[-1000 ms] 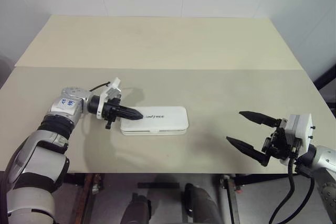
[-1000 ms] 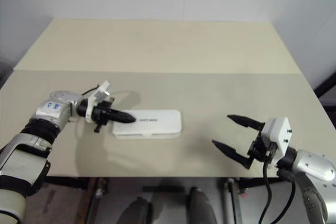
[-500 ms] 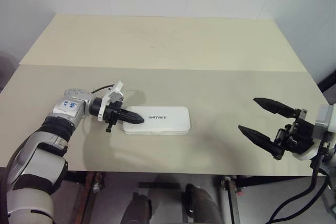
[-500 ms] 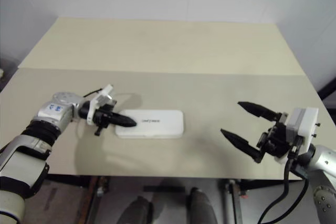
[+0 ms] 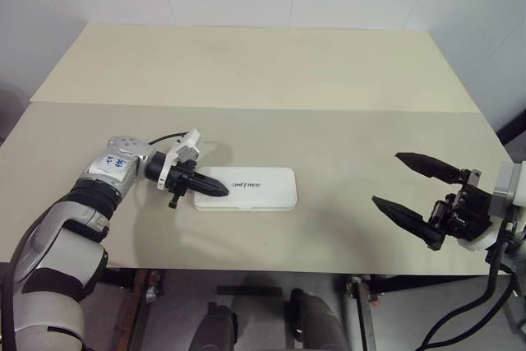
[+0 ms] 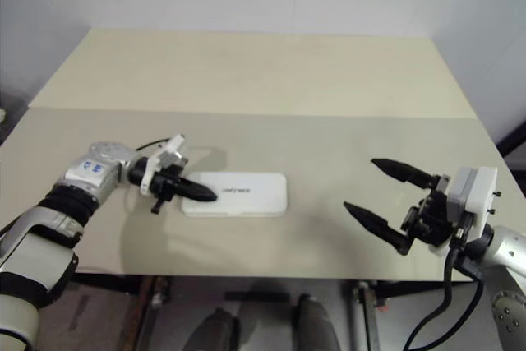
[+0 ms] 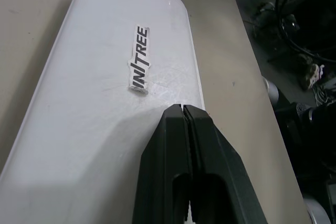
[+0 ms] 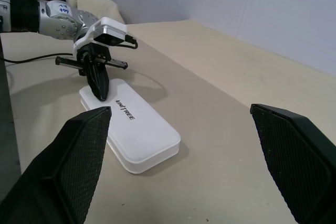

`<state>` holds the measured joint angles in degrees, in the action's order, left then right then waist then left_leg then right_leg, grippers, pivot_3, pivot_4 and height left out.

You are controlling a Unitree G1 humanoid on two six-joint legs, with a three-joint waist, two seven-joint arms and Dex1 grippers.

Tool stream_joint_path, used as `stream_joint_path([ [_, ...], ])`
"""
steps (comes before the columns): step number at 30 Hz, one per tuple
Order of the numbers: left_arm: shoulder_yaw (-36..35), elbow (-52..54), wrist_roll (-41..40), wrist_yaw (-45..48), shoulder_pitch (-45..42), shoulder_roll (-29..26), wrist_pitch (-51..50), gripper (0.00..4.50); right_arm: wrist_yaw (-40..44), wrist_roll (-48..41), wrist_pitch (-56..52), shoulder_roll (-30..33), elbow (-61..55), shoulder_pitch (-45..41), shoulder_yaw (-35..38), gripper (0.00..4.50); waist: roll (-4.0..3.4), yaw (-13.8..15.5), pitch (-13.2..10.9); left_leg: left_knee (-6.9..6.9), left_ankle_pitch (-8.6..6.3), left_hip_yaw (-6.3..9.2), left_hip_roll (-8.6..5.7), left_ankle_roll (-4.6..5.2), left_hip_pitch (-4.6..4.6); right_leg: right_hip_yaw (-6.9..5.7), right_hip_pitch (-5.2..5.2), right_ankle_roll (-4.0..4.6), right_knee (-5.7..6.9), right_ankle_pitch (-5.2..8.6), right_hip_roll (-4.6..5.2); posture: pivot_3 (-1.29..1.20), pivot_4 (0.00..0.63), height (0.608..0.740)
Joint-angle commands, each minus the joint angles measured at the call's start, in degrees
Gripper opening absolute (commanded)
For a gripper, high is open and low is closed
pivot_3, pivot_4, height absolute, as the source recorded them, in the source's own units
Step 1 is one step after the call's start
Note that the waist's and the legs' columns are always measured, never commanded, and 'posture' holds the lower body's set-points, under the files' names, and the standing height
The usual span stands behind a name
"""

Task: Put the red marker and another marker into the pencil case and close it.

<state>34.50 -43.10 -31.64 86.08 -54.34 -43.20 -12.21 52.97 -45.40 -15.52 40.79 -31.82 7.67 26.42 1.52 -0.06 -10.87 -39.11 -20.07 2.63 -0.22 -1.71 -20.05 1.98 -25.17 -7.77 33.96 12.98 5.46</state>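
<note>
Black fingers of the left gripper (image 5: pixel 220 191) are pressed together with nothing between them, and their tips are laid on the lid of the pencil case (image 5: pixel 255 189) at its left end, just left of the dark "UNITREE" lettering (image 7: pixel 139 59). In the left wrist view the two fingers are seen side by side, flush, against the white lid. The pencil case is closed and lies flat on the beige table (image 5: pixel 271 71), its long side running left to right, near the table's near edge and left of centre. Well apart, at the right near corner of the table, the right gripper (image 5: pixel 404 187) is held above the surface with its fingers spread wide and empty, pointed left toward the case. In the right wrist view the case is framed between those two open fingers (image 8: pixel 79 156), far from both. Markers cannot be made out anywhere on the table.
</note>
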Motion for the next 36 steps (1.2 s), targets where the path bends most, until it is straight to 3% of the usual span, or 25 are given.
stream_joint_path([
  [1,3.8,0.0,1.4,6.4,0.0,-0.5,0.4,0.05,-0.9,0.8,1.1,-0.8,-0.8,-1.6,-1.6,4.50,0.00,0.0,0.0,0.00,0.00,0.00,0.00,0.00,0.03,0.00,0.07,0.00,-0.05,0.00,0.00,0.00,0.150,0.740],
  [8,1.3,-2.0,2.8,6.4,-1.1,1.5,0.3,0.05,-1.4,3.1,2.1,-1.6,1.0,-4.2,-4.1,4.50,0.00,-0.1,0.0,0.05,-0.05,-0.01,0.00,0.09,0.72,0.01,0.72,0.04,-0.31,0.04,0.00,0.00,0.150,0.740],
  [13,-9.4,-2.6,3.5,3.4,-1.9,4.4,-0.3,0.05,-0.7,3.9,2.5,-1.7,2.4,-5.6,-4.9,4.50,0.01,0.1,0.0,0.04,-0.03,0.03,0.00,0.12,0.74,-0.02,0.73,0.05,-0.24,0.04,-0.01,0.00,0.150,0.740],
  [17,-18.1,1.9,0.9,-0.8,-0.8,4.7,-9.3,0.05,0.0,4.4,2.9,-1.2,4.2,-7.4,-6.1,4.50,0.02,-0.3,0.0,0.04,-0.04,0.01,0.01,0.13,0.66,-0.02,0.66,0.02,-0.12,0.02,-0.01,0.00,0.150,0.740],
  [23,-27.7,16.9,-0.7,-6.0,6.8,3.6,-16.3,0.05,1.8,5.6,2.6,-0.7,8.2,-12.5,-8.7,4.50,-0.01,-0.3,0.0,0.10,-0.10,0.01,0.04,0.22,0.65,-0.02,0.63,0.02,-0.16,0.02,-0.01,0.00,0.150,0.740],
  [28,-37.6,30.1,-6.5,-10.8,14.7,3.8,-21.1,1.63,4.7,7.0,2.9,-0.5,13.6,-17.8,-11.2,4.50,-0.01,-0.2,0.0,0.09,-0.10,0.03,0.06,0.21,0.65,-0.03,0.62,0.02,-0.15,0.02,0.00,0.00,0.150,0.740],
  [36,-43.8,41.8,-9.3,-12.9,24.8,3.4,-21.4,4.26,9.0,9.2,4.8,-1.1,21.8,-24.5,-13.6,4.50,-0.05,-0.2,-0.1,0.09,-0.11,0.01,0.06,0.17,0.68,-0.02,0.63,0.03,-0.20,0.03,0.01,0.00,0.150,0.740],
])
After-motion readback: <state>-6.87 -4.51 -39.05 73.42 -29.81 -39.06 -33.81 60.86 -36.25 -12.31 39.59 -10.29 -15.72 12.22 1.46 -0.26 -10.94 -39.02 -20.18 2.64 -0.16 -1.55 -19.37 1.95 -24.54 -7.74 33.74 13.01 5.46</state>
